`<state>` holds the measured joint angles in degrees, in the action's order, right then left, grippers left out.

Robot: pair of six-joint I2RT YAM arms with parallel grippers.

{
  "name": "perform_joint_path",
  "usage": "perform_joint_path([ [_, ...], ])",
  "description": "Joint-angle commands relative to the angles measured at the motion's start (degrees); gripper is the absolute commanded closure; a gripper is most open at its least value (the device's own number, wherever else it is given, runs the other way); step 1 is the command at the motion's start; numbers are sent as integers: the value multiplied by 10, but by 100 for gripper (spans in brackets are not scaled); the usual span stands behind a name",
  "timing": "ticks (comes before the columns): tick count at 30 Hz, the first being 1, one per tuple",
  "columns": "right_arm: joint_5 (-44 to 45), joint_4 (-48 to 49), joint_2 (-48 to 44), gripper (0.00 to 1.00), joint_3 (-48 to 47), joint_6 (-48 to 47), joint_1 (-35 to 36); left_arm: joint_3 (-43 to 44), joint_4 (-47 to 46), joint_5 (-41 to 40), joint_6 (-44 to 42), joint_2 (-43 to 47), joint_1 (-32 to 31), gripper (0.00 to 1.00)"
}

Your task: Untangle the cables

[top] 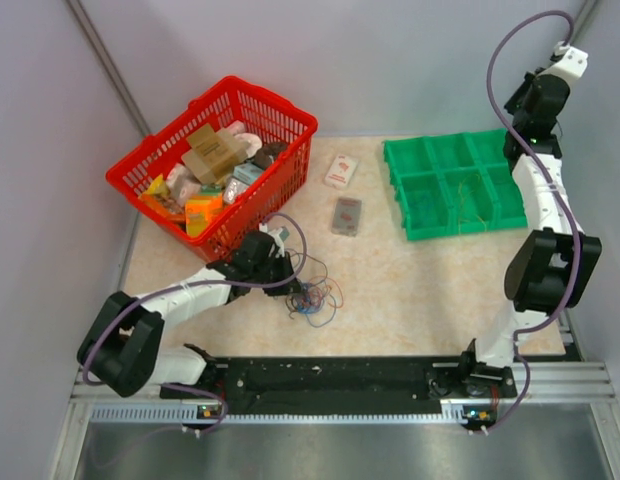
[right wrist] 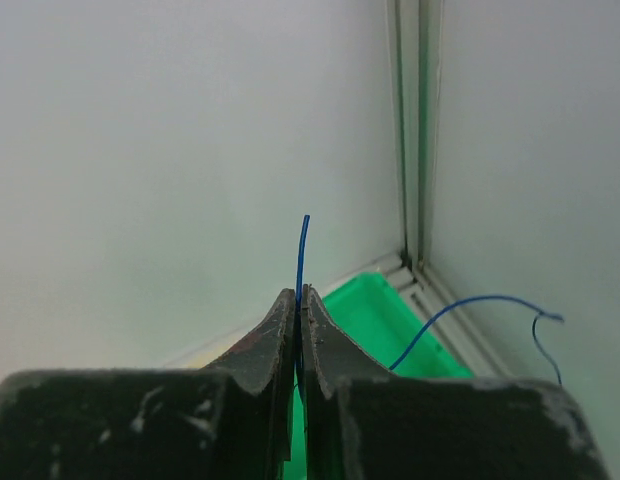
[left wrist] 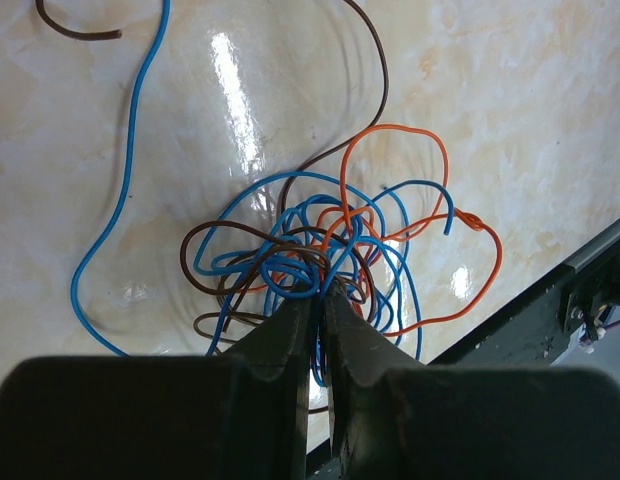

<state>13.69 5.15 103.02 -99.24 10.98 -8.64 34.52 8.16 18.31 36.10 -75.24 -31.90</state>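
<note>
- close to the arms, the tangle (left wrist: 320, 245) lies on the table (top: 410, 290), just in front of the left arm.
- the left gripper (left wrist: 320, 300) is down on it. its fingers are almost together and pinch a few strands at the near edge of the clump.
- the tangle is a round clump, so it has no long side. one loose blue strand runs away from it, off to the left in the wrist view.
- far back on the right, the right gripper (right wrist: 298, 300) is up high over the green bin (right wrist: 360, 310). its fingers are pressed together on one blue wire (right wrist: 302, 250).
- that wire sticks out past the tips, in line with the fingers.
- i think the job is pulling wires out one at a time.
- next, the right gripper should drop its wire. the left should pull one strand slowly, or the whole clump will come along.
</note>
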Motion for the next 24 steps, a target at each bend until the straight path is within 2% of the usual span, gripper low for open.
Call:
perform_joint_path([
  [1, -26, 44, -96, 100, 64, 78, 14, 24, -17, 3, 2, -13, 3, 87],
  [8, -57, 18, -128, 100, 53, 80, 36, 21, -25, 9, 3, -19, 3, 87],
  [13, -1, -9, -140, 100, 31, 52, 79, 20, -32, 11, 6, -19, 3, 87],
  [16, 16, -8, -157, 100, 57, 85, 79, 19, -29, 9, 5, -14, 3, 87],
  [19, -6, 14, -152, 100, 80, 102, 72, 15, -25, 7, 1, -9, 3, 87],
  [22, -51, 18, -130, 100, 84, 158, 44, 13, -19, 5, -2, -3, 3, 87],
  [24, -52, 51, -121, 100, 101, 151, 37, 13, -17, 2, -3, -1, 4, 87],
])
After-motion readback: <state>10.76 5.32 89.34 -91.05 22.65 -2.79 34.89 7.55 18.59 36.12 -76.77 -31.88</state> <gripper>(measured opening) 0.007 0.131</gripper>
